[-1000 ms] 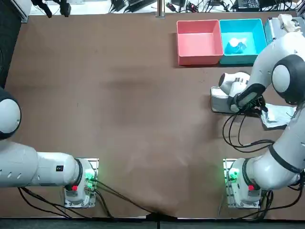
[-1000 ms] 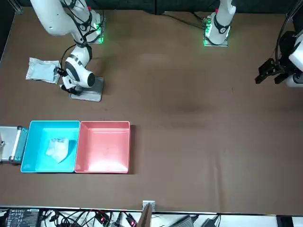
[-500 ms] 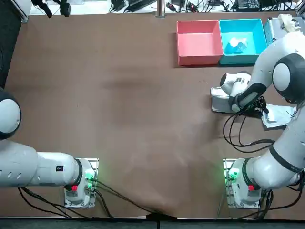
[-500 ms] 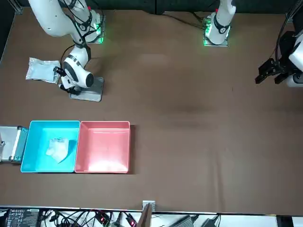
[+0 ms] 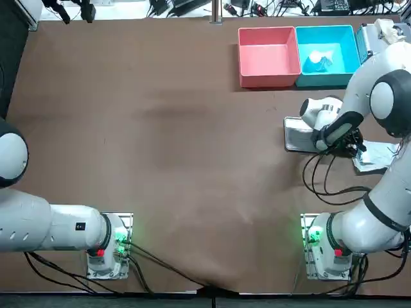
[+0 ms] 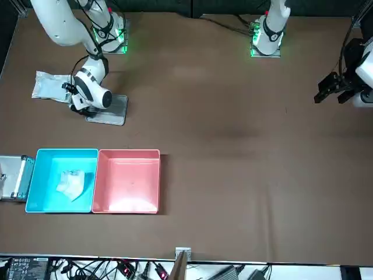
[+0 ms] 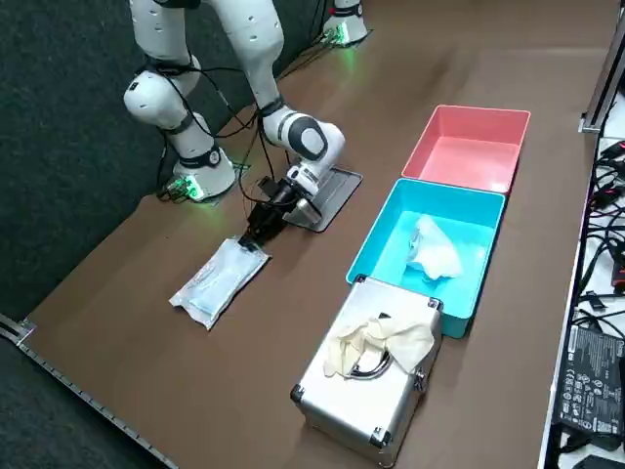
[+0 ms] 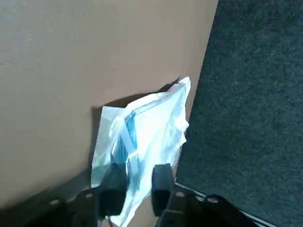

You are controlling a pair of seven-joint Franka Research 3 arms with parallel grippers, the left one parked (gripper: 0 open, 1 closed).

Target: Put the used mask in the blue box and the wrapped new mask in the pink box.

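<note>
The wrapped new mask (image 5: 376, 156) (image 7: 217, 281) lies flat in its clear packet near the table's right edge. My right gripper (image 5: 355, 144) (image 7: 256, 234) is low at the packet's end nearest the table's middle. In the wrist view its open fingers (image 8: 113, 182) stand on either side of that end of the wrapped mask (image 8: 147, 127), with a narrow gap. The used mask (image 5: 319, 61) (image 7: 433, 249) lies crumpled inside the blue box (image 5: 327, 81) (image 6: 64, 153). Beside it, the pink box (image 5: 268, 81) (image 7: 469, 147) holds nothing.
A grey metal plate (image 5: 295, 138) (image 7: 337, 186) lies on the table under my wrist. A silver case (image 7: 371, 401) with white gloves (image 7: 376, 337) on its lid stands next to the blue box. Past the packet, the table edge drops to dark floor (image 8: 255, 118).
My right gripper has moved steadily toward the table's right edge and now reaches the end of the wrapped mask. The packet and the boxes have not moved.
</note>
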